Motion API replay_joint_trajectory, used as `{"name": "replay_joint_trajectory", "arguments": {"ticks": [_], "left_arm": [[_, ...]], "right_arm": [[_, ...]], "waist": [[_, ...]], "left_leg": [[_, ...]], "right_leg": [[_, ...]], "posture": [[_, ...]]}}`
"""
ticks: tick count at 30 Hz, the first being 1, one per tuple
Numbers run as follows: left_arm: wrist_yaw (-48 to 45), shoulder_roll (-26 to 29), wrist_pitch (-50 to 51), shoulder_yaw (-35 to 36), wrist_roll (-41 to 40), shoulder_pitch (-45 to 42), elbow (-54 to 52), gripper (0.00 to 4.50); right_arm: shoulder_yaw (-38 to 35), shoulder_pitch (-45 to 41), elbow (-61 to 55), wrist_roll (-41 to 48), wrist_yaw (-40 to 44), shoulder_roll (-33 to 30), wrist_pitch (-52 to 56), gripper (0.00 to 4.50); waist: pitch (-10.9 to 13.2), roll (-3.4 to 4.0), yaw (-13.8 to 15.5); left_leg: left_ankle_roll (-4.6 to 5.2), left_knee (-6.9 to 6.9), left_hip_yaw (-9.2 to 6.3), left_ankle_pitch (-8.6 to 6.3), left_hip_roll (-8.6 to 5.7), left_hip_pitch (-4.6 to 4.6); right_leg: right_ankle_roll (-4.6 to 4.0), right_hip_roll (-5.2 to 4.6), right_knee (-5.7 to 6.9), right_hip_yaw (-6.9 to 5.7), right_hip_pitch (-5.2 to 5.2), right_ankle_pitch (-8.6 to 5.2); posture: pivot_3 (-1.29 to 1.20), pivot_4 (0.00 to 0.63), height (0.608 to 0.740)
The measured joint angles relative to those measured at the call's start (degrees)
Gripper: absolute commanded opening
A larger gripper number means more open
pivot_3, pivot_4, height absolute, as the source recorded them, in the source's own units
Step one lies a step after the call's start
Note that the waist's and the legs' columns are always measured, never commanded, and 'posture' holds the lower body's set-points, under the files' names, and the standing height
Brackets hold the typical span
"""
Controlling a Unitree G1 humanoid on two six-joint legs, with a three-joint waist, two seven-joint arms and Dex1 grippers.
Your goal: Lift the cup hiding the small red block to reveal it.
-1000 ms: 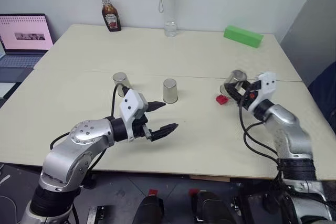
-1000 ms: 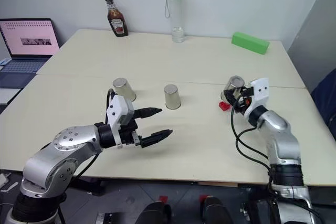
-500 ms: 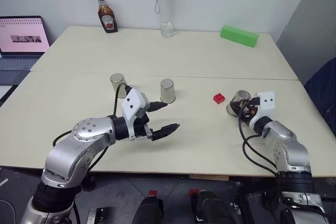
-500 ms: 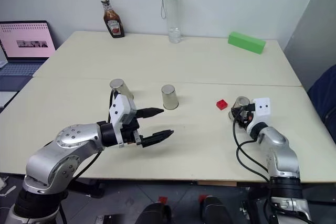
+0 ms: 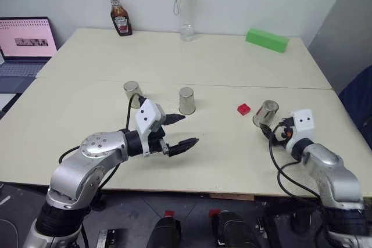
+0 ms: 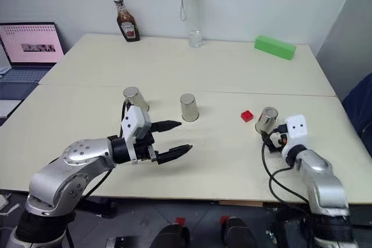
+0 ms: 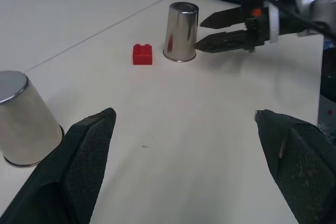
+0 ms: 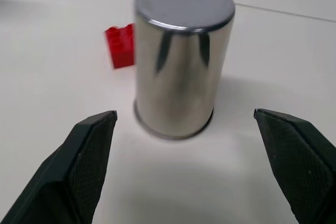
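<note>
Desk (image 5: pixel 232 65): small red block (image 5: pixel 243 108) lies exposed, cup (image 5: pixel 265 113) standing upside down just beside it. Right hand (image 7: pixel 206 31) spread wide just short of the cup, gripping nothing. Left hand (image 5: pixel 185 130) also wide, empty, hovering near the middle cup (image 5: pixel 186 100).

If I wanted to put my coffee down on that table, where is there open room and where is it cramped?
The widest bare stretch of table runs from the leftmost cup to the laptop. Another lies between the water bottle and the green block. It is crowded where the right hand faces a cup beside the small red block.
</note>
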Motion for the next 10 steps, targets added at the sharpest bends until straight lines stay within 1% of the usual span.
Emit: {"name": "replay_joint_trajectory", "arguments": {"ticks": [3, 4, 6, 7, 10], "left_arm": [[0.1, 0.1, 0.0, 0.4, -0.1, 0.4, 0.0, 4.50], [0.6, 0.2, 0.1, 0.9, -0.2, 0.5, 0.0, 4.50], [1.2, 0.3, 0.6, 1.5, -0.2, 1.1, 0.0, 4.50], [1.3, 0.3, 0.9, 1.7, -0.1, 1.5, 0.0, 4.50], [1.2, 0.4, 1.1, 1.7, -0.2, 1.9, 0.0, 4.50]], "right_arm": [[-1.6, 1.3, -9.0, 6.0, 0.5, 0.3, 7.1, 4.45], [-1.7, 1.6, -12.8, 8.8, 0.7, 0.4, 9.6, 4.45], [-0.9, 1.8, -17.8, 11.6, 1.0, 0.4, 12.3, 4.45], [-0.5, 1.6, -19.0, 12.4, 0.5, 0.7, 13.1, 4.45], [-0.3, 1.3, -17.4, 11.3, -2.3, 1.1, 14.3, 4.45]], "waist": [[0.0, 0.00, -0.2], [0.0, 0.00, -0.2], [0.0, 0.00, -0.2], [0.0, -0.02, -0.1], [0.0, -0.03, -0.1]], "left_leg": [[0.00, 0.02, 0.02, 0.00, 0.04, 0.07], [0.00, 0.03, 0.00, 0.00, 0.07, 0.10], [0.00, 0.03, -0.02, 0.00, 0.08, 0.13], [0.00, 0.04, -0.02, 0.00, 0.08, 0.13], [0.00, 0.04, 0.06, 0.00, -0.02, 0.09]], "right_leg": [[0.00, 0.01, 0.03, 0.02, 0.01, 0.00], [-0.02, 0.02, 0.04, 0.00, 0.04, -0.02], [-0.21, 0.02, 0.04, -0.02, 0.06, -0.12], [-0.24, 0.03, 0.02, -0.03, 0.08, -0.15], [-0.26, -0.01, -0.02, 0.02, 0.06, -0.16]], "posture": [[0.00, 0.150, 0.740], [0.00, 0.150, 0.740], [0.00, 0.150, 0.740], [0.00, 0.150, 0.740], [0.00, 0.150, 0.740]]}}
